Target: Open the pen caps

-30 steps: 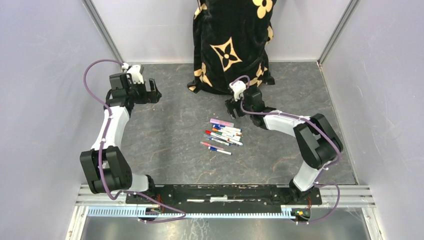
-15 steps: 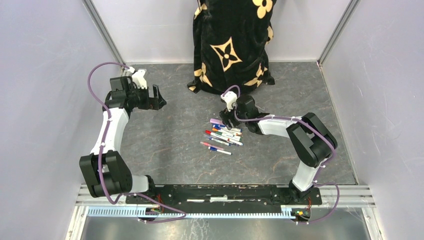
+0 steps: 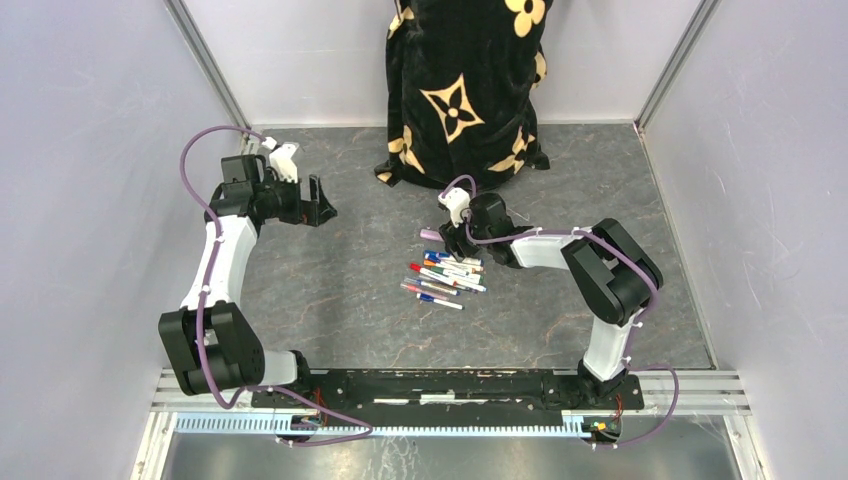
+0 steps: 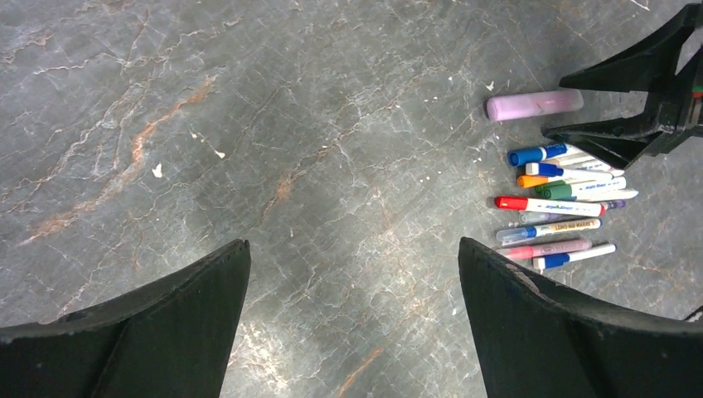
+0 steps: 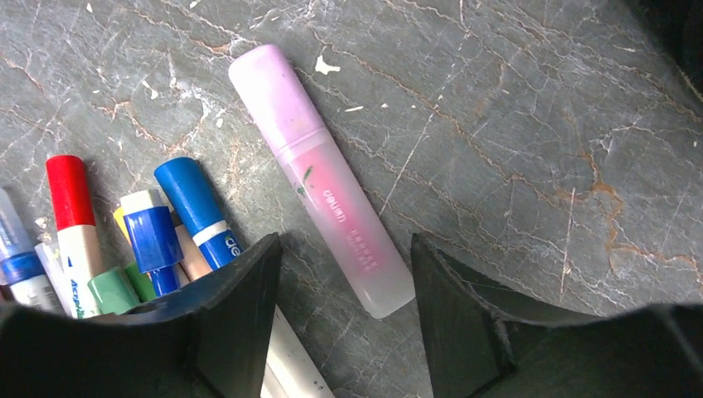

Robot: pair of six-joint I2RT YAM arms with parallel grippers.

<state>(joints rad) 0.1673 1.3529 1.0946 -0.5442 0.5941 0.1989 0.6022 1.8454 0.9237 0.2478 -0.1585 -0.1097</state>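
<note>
Starting from the near edge of the counter [image 3: 330, 300], the first things met are the pens [image 3: 447, 275], a loose pile near its middle lying side by side, with their caps [image 5: 189, 195] on wherever I can make them out. At the far end of the pile, just apart from the rest, lies the pink pen [image 5: 323, 182], flat and capped. The right end effector [image 5: 344, 242] has dropped onto it over the last second. It was hanging beyond the pile toward the far edge, and now its fingers stand one on each side of the pink pen's barrel end. The jaws have narrowed but are partly open, with counter showing between each finger and the pen, so nothing is gripped yet. I judge this to be the start of the first pick, with no cap off so far. The left end effector [image 3: 318, 203] has swung slightly inward from the far-left corner. It hovers well apart from the pile, spread fully wide and empty, facing the pens, likely waiting to take the other end. No tray or box is in view. A black cloth [image 3: 465, 90] with gold flowers is draped at the far edge.
</note>
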